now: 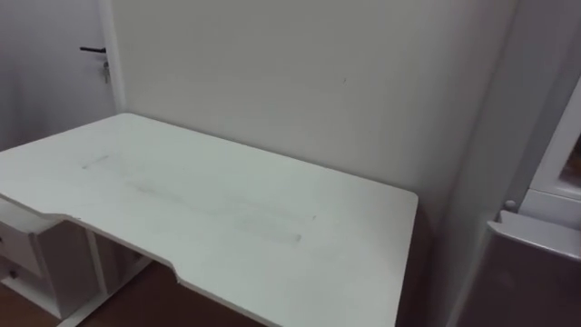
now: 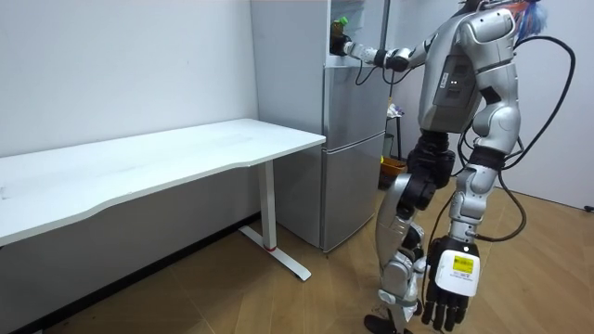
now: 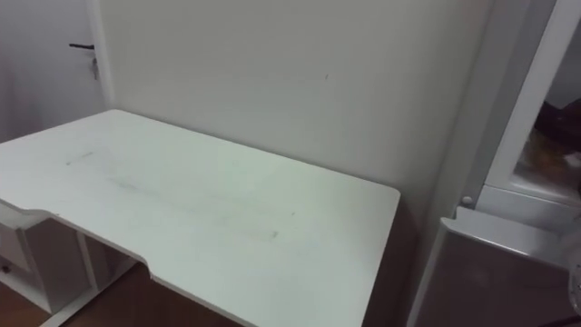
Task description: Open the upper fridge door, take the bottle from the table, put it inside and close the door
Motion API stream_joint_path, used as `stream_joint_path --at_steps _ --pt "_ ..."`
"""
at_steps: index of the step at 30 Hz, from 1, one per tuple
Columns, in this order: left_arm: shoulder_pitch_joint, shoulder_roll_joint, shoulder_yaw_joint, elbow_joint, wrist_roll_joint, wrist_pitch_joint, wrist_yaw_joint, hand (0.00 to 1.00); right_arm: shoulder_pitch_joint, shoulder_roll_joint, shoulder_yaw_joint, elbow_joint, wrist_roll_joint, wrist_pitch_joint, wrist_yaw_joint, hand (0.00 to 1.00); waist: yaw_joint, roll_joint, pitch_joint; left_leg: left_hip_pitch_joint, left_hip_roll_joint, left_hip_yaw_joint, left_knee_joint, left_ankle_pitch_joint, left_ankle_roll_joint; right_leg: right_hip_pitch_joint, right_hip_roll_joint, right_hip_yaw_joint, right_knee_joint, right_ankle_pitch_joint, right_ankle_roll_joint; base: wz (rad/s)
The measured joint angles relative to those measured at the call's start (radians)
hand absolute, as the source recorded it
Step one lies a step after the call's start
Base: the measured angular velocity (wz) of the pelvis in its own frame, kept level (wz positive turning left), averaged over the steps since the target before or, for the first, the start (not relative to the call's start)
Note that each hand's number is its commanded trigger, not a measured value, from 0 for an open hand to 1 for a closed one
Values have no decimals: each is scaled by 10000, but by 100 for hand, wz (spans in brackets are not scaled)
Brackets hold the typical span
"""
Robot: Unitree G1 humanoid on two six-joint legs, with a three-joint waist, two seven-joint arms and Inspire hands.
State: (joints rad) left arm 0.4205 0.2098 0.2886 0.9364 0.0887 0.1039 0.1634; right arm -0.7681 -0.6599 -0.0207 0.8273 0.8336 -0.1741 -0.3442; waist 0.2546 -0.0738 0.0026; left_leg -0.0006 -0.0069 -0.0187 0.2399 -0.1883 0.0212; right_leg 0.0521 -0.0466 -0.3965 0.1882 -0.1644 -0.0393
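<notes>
The right hand (image 2: 353, 48) is reaching the bottle (image 2: 340, 30) into the upper fridge (image 2: 290, 46) at the top middle, so only letting go is left, though I cannot tell its grip, and the left hand (image 2: 448, 299) is hanging loose at the bottom right.

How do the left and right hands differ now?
Height: the right hand is raised at the upper compartment of the fridge; the left hand hangs low by the legs.
Reach: the right arm stretches forward, the left drops straight down.
Load: the left hand is open and empty; a green-topped thing, perhaps the bottle, sits by the right hand.
</notes>
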Motion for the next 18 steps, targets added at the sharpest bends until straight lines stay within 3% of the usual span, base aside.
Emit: stream_joint_path --at_steps 7,12,18 --pt "-19 163 -218 -135 -186 0 1 0 -115 -8 27 295 45 234 368 0 -20 -187 42 57 69 148 -24 -3 -14 -1 62 168 -33 14 -23 -6" --pt "-135 248 -397 -166 -195 -2 4 0 -149 -9 221 212 219 247 367 0 -55 -203 33 60 92 187 -23 -15 -28 -11 132 371 -83 23 -14 -2" --pt "-119 246 -395 -390 -192 13 -10 0 -126 -8 182 -289 213 564 375 0 -145 -135 -8 35 114 229 -37 -26 -39 -19 175 408 -191 103 -39 -2"
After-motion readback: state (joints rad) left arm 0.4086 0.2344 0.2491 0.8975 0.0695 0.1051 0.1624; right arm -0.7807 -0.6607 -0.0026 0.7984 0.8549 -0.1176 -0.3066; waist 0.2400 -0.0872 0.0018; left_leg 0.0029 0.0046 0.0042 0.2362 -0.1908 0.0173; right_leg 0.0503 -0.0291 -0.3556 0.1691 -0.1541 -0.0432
